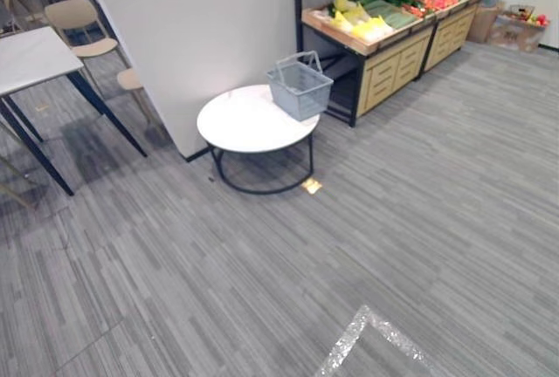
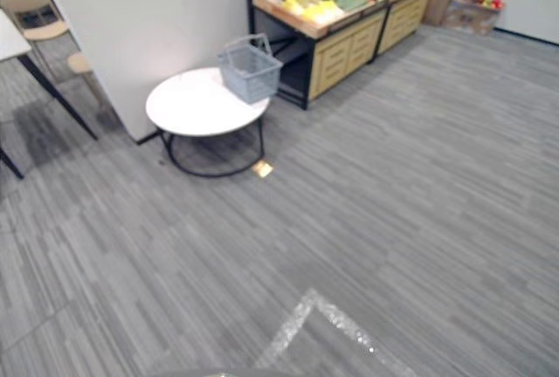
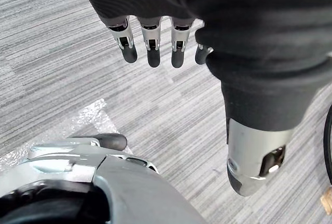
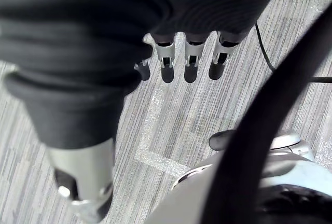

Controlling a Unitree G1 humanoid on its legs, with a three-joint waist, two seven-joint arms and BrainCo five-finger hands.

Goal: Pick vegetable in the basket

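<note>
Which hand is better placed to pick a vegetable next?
Right, marginally: the vegetable stand lies ahead on the robot's right, beyond the basket. Both the left hand and right hand hang open and empty over the floor, far from it.

Basket [image 1: 300,86]: grey, handles up, on the table [image 1: 240,124] at its edge nearest the stand [image 1: 393,63].
Table: round, white top, dark legs; I see it just before the wall [image 1: 192,37].
Vegetables [image 1: 384,10]: yellow, green and red, in a row on the stand.
Stand: wooden, with drawers, just beside the table.
Carpet [image 1: 437,202]: grey; a tan tag [image 1: 311,186] by the table, silver tape [image 1: 367,332] nearer me.
Far left: desk [image 1: 31,56], chairs [image 1: 77,17].
</note>
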